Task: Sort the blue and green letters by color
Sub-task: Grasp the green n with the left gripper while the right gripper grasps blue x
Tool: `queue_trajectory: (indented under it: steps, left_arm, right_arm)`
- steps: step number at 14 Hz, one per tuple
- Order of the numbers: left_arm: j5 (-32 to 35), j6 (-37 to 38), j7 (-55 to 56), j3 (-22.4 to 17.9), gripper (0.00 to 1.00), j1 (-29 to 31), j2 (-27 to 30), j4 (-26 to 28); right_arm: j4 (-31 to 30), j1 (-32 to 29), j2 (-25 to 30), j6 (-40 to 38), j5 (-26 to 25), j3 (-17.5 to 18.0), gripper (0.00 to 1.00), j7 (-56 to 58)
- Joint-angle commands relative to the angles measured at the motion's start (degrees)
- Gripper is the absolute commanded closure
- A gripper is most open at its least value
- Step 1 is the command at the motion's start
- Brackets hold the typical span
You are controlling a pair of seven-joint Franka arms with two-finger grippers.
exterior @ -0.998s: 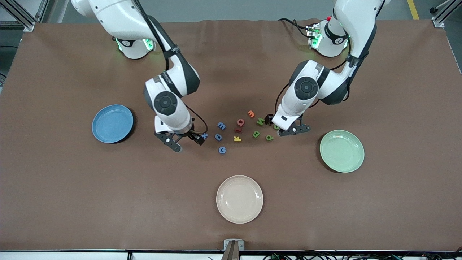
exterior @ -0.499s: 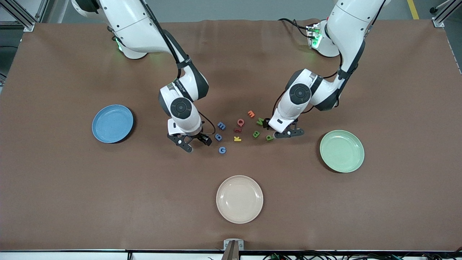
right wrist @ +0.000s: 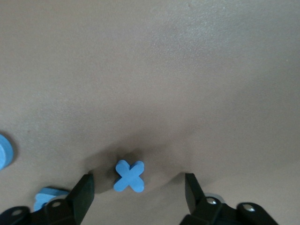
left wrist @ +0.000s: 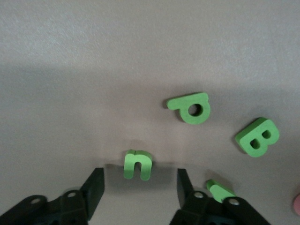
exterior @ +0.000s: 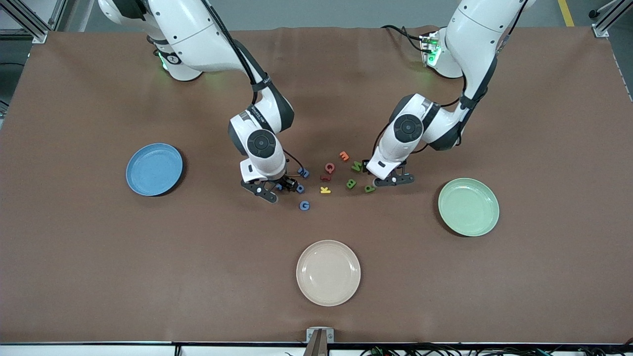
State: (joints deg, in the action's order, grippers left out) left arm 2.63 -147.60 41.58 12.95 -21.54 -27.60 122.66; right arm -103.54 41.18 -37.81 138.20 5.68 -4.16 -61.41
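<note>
Two pincers gape at mid-tabletop, the right one shifted inward since earlier: right pincer (right wrist: pixel 136 187) straddles the flat blue X (right wrist: pixel 129 176), left pincer (left wrist: pixel 139 187) straddles the green U (left wrist: pixel 138 164), its arms pointing toward the pincer. Green P (left wrist: pixel 191 108) and B (left wrist: pixel 257 136) lie near.

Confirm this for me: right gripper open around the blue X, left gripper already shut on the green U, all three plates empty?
Not quite. The left wrist view shows the left gripper open, its fingers either side of the green U without touching it. The rest holds: the right gripper is open around the blue X, and the blue plate, green plate and cream plate are empty.
</note>
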Motion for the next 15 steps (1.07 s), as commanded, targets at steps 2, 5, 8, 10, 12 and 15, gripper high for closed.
queue_trajectory:
  steps: [2,5,8,10,12,15]
  left_arm:
    - [1.1,-1.5,1.1,-0.3,0.48,-0.5,-0.5,0.4]
    - [1.7,-2.9,1.1,-0.4,0.49,-0.4,-0.9,0.0]
    - [4.0,-4.5,1.1,-0.4,0.52,0.1,-1.6,0.1]
    - [4.0,-4.6,1.2,-0.4,0.59,0.2,-1.6,0.1]
    - [4.0,-4.6,1.2,-0.4,0.65,0.2,-1.6,0.1]
    - [4.0,-4.5,1.6,-0.4,0.77,0.3,-1.1,0.4]
  right_arm:
    - [-1.3,0.5,0.6,0.5,1.2,-0.5,0.35,3.7]
    - [-1.3,0.5,0.6,0.5,1.2,-0.5,0.58,3.8]
    - [-1.3,0.3,0.7,0.5,1.2,-0.5,0.84,3.8]
    - [-1.3,0.0,0.8,0.1,1.2,-0.5,0.99,3.8]
    - [-1.3,-0.5,1.6,-1.1,1.2,-0.6,1.0,5.0]
    - [-1.9,-4.6,6.6,-9.8,1.1,-0.7,1.0,13.0]
